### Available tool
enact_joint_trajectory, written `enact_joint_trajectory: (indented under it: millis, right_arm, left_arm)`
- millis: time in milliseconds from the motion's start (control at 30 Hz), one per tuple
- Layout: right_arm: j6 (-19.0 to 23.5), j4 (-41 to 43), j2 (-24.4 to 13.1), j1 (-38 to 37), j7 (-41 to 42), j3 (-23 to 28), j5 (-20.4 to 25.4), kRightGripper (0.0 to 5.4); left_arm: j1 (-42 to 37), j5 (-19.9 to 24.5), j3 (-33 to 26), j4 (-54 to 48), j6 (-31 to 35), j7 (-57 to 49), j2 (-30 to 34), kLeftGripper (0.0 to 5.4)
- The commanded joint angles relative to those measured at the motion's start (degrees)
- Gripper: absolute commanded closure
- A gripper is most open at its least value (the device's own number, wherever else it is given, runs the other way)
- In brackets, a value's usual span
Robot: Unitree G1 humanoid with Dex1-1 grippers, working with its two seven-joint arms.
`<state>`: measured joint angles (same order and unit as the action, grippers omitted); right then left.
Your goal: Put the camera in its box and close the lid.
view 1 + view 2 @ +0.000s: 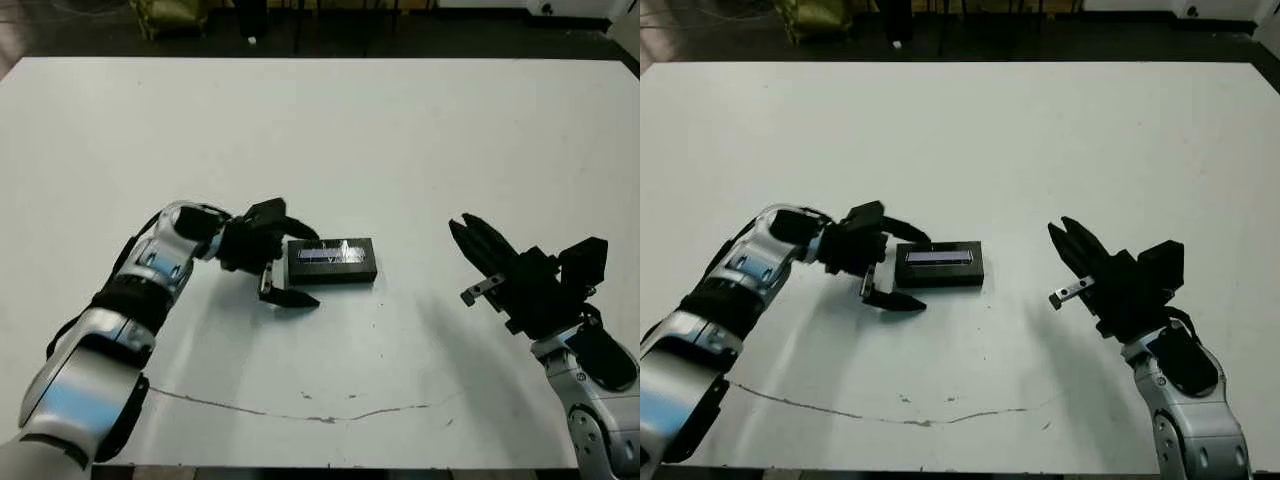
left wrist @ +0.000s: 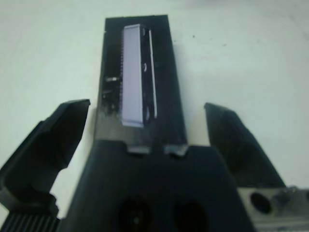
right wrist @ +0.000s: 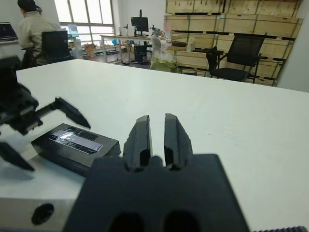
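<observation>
The box [image 1: 340, 277] lies near the middle of the table as one closed black block. The lid [image 1: 330, 254] sits on top of it, bluish shiny strip facing up. The camera is hidden from every view. My left gripper [image 1: 314, 268] is open, one finger on each side of the block's left end, and I cannot tell whether either touches it. In the left wrist view the lid [image 2: 140, 63] runs out between those spread fingers [image 2: 58, 135]. My right gripper [image 1: 464, 232] hovers to the right of the box, shut on nothing and well apart from it.
A thin dark crack line [image 1: 300, 410] crosses the table near its front edge. Beyond the far edge, the right wrist view shows a seated person [image 3: 34, 26], desks, chairs and wooden crates.
</observation>
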<state>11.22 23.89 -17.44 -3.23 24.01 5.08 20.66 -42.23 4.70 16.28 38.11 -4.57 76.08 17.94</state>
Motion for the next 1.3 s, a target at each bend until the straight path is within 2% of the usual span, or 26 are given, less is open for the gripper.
enact_joint_trajectory:
  millis: [33,167,367,500,600,733,800,900,1033,1167,1300]
  right_arm:
    - [0.17,-0.97,-0.19,-0.74,0.56,0.08,0.26,5.4]
    - [-0.62,-1.08,0.14,-0.74,1.13,0.14,0.69,5.4]
    - [1.78,1.3,0.03,-1.16,0.09,0.22,1.93,5.4]
    - [0.19,0.3,-0.12,-1.15,0.6,0.08,1.21,5.4]
    - [1.22,1.3,-0.17,-1.32,-0.06,0.04,1.3,5.4]
    - [1.99,1.83,-0.24,-1.39,-0.29,0.02,1.51,5.4]
    - [1.83,1.95,-0.23,-1.39,-0.34,-0.03,1.26,5.4]
    - [1.8,1.52,0.01,-1.3,-0.26,0.07,1.68,5.4]
    - [0.52,0.01,-0.01,-1.07,0.21,0.09,1.19,5.4]
    - [-0.13,0.09,-0.03,-1.04,0.14,-0.16,0.23,5.4]
    - [0.44,0.45,-0.09,-1.02,-0.12,-0.25,0.26,5.4]
  left_arm:
    - [1.97,1.59,-1.46,-1.99,1.89,0.2,0.64,0.01]
    - [2.88,1.96,-1.94,-3.98,2.59,-1.2,0.65,0.01]
    - [5.15,3.0,-2.61,-8.05,2.35,-4.45,-0.07,0.01]
    - [6.29,3.79,-2.89,-10.79,3.14,-5.73,-0.14,0.01]
    - [6.51,5.06,-3.33,-10.97,2.69,-4.93,0.09,0.01]
    - [7.47,8.62,-5.41,-11.53,3.6,-4.59,-0.51,0.01]
    - [10.06,11.37,-8.36,-14.8,7.48,-9.88,-2.14,0.01]
    - [15.95,12.13,-12.7,-23.62,10.75,-24.56,-6.01,0.4]
    - [22.48,6.63,-13.09,-36.76,12.84,-41.51,-9.18,1.35]
    - [27.45,2.66,-9.87,-46.89,17.8,-50.07,-10.67,2.35]
    - [29.21,1.52,-6.49,-49.57,21.7,-53.46,-12.01,3.34]
